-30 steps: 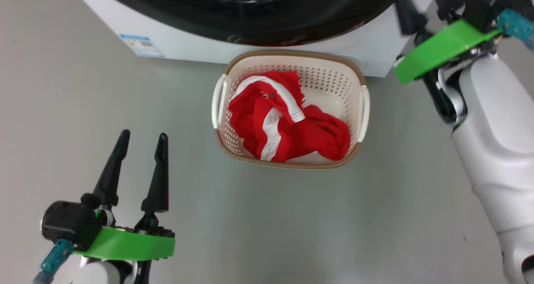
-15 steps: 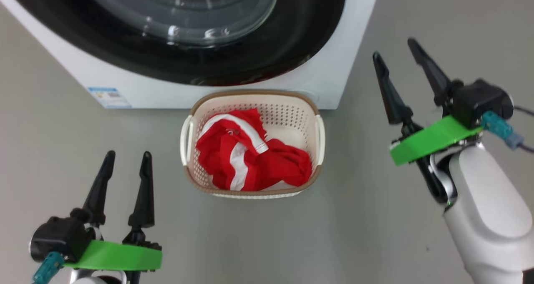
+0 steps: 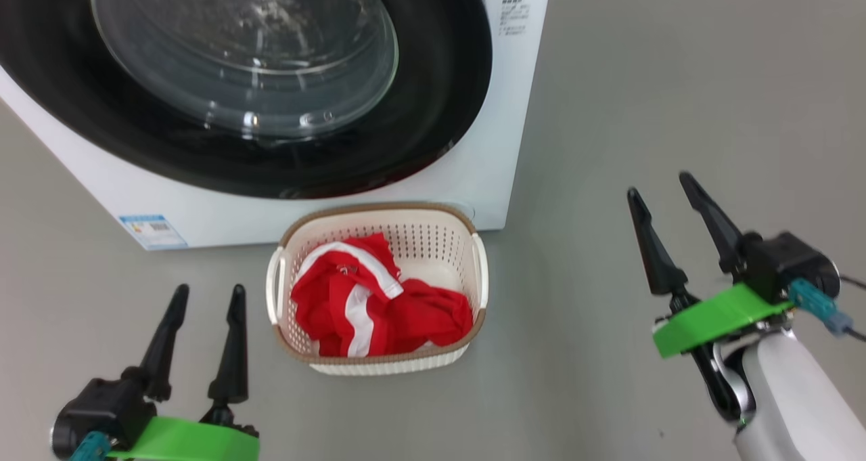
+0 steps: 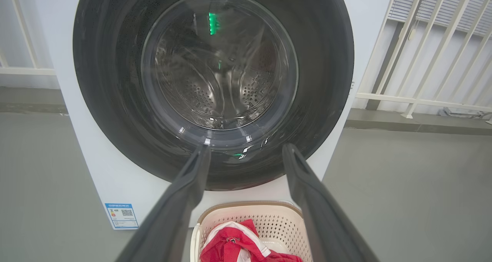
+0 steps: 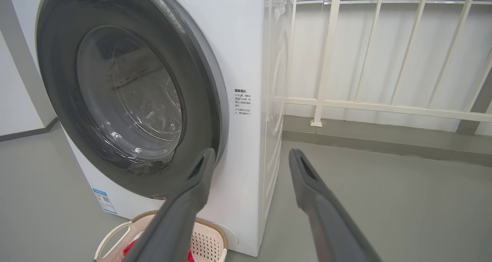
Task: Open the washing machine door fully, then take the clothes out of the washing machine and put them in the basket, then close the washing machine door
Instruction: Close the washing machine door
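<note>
The clothes (image 3: pixel 379 312) lie bundled in the basket (image 3: pixel 433 244), red with white stripes, covering most of its bottom, which is where the task wants them. The basket sits on the floor (image 3: pixel 643 109) just in front of the washing machine (image 3: pixel 504 143), below the door, a short drop from the drum's mouth. The washing machine door (image 3: pixel 243 75) lies flush against the white front. Through its glass the left wrist view shows bare steel drum with no red in it, so I judge the unloading done and the door shut, though whether the latch has caught cannot be told. The left fingers (image 3: pixel 231 353) are spread apart, gripping nothing, raised higher than the basket and clear of it. The right fingers (image 3: pixel 651 251) are likewise spread and empty, over bare floor, well apart from machine and basket, a resting pose, I take it
</note>
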`<state>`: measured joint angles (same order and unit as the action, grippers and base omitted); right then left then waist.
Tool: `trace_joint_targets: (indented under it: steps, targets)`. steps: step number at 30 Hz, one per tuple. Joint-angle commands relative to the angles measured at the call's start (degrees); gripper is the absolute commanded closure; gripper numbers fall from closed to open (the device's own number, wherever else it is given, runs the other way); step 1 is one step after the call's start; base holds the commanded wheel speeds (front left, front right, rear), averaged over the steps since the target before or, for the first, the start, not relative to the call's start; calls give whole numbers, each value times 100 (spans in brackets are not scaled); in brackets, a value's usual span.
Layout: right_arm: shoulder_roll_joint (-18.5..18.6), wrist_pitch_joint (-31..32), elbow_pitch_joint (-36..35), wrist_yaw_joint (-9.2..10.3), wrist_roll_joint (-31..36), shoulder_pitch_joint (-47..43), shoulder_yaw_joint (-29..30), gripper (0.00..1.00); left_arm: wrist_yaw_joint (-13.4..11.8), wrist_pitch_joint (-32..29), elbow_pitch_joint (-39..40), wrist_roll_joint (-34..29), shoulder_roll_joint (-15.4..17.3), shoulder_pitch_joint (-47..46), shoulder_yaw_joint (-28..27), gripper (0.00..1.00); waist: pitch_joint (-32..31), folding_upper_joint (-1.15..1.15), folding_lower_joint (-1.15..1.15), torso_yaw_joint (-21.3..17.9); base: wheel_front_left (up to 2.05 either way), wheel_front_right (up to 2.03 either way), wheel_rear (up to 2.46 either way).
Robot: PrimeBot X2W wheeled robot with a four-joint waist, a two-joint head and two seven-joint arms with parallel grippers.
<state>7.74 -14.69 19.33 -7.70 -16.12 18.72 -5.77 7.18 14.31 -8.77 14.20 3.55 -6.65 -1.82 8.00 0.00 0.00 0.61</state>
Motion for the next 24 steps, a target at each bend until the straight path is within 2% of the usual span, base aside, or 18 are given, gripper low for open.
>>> trace_joint_targets:
  steps: [1,11,24]
  targets:
    - [-37,-31,-222,21,-49,-93,-29,0,30,69,102,-19,139,38,-237,0,-170,0,0,-58,0,0,0]
    - [-35,-31,-922,21,-366,-967,302,0,29,69,271,-48,129,465,-491,0,-554,0,0,-94,0,0,0]
    - [59,-31,-1354,21,-466,-1587,143,0,30,69,473,-41,191,843,-476,0,-898,0,0,-99,0,0,0]
